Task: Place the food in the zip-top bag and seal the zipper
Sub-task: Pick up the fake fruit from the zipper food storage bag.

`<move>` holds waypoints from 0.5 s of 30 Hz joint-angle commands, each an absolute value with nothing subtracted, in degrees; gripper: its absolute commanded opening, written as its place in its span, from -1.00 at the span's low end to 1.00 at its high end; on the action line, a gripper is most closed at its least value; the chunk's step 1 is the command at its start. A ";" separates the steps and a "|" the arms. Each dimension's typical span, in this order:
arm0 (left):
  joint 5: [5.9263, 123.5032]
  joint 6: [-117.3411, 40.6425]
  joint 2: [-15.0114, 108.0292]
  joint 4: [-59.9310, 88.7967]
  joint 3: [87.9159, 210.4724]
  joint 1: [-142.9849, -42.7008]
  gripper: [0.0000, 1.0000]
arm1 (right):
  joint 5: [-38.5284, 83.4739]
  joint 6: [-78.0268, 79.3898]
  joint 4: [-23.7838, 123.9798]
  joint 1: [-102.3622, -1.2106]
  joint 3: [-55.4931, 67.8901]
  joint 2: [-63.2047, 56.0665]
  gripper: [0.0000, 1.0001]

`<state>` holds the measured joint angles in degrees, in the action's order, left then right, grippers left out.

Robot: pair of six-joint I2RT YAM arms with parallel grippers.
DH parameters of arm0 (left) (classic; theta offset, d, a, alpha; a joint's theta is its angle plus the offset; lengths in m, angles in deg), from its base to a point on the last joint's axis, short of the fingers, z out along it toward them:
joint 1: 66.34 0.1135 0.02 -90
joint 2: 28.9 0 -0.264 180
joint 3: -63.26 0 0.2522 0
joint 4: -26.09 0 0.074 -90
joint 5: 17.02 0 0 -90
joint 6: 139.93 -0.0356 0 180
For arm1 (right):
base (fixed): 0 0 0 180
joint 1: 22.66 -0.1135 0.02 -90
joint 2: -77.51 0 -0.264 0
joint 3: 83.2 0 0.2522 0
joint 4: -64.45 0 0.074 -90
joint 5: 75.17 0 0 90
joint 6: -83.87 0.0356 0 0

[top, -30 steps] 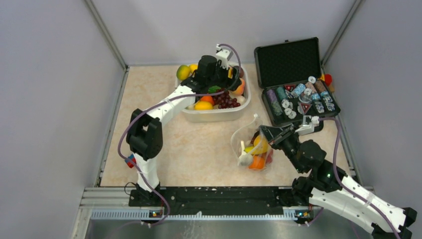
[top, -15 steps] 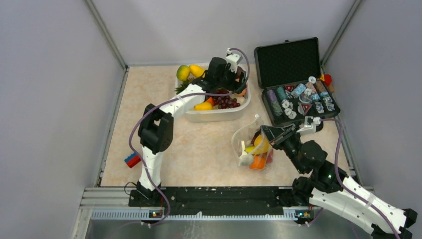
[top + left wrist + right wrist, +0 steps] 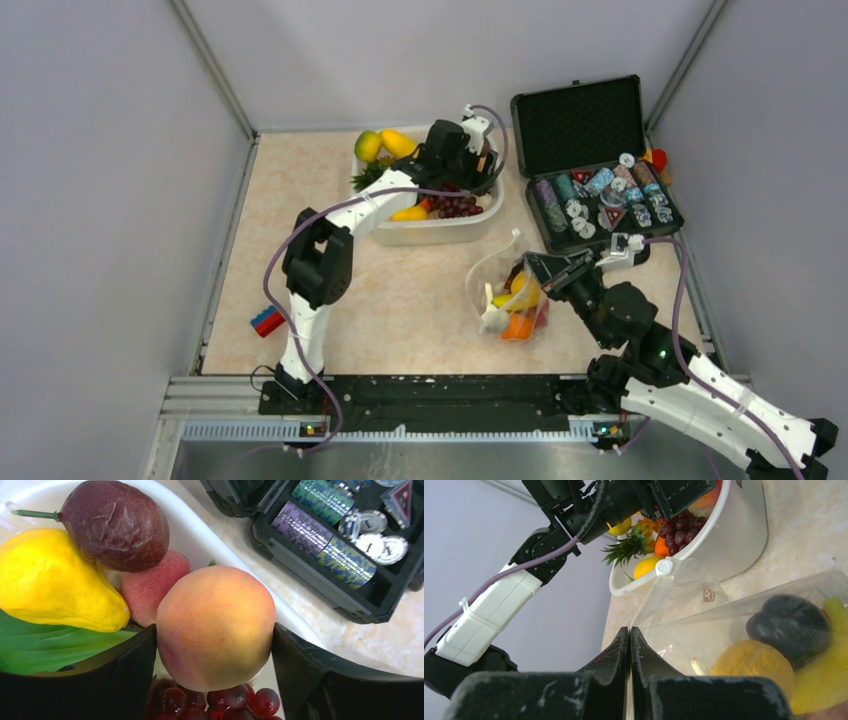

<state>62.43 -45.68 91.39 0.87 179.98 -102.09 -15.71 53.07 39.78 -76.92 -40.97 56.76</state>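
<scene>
My left gripper (image 3: 478, 165) is over the right end of the white tub (image 3: 440, 232). In the left wrist view its fingers (image 3: 125, 675) press both sides of a peach (image 3: 215, 625), above dark red grapes (image 3: 220, 702). My right gripper (image 3: 530, 265) is shut on the edge of the zip-top bag (image 3: 495, 275), which stands open on the table. In the right wrist view the zipper (image 3: 644, 602) runs from its white slider (image 3: 663, 567) down into my shut gripper (image 3: 629, 630). The bag (image 3: 704, 625) holds an orange (image 3: 516, 326), a yellow banana (image 3: 522, 292) and a dark fruit (image 3: 789, 625).
The tub also holds a yellow pear (image 3: 55, 580), a maroon fruit (image 3: 115, 525) and a green leaf (image 3: 45, 645). An open black case of chips (image 3: 600, 190) stands right of the tub. A red and blue brick (image 3: 266, 320) lies near the left edge.
My left gripper has moved down at the right end of the tub. The right arm and the bag have not moved.
</scene>
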 commanded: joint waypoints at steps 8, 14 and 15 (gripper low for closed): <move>62.84 -45.09 81.10 5.25 173.12 -101.68 -0.10 | -15.82 54.00 40.75 -77.29 -40.15 57.05 -1.00; 64.48 -45.44 73.92 7.70 167.97 -101.72 -0.14 | -15.34 54.31 40.82 -77.29 -40.16 57.02 -1.00; 64.79 -45.40 72.46 8.42 166.66 -101.68 -0.13 | -15.26 54.33 40.86 -77.31 -40.12 57.02 -1.00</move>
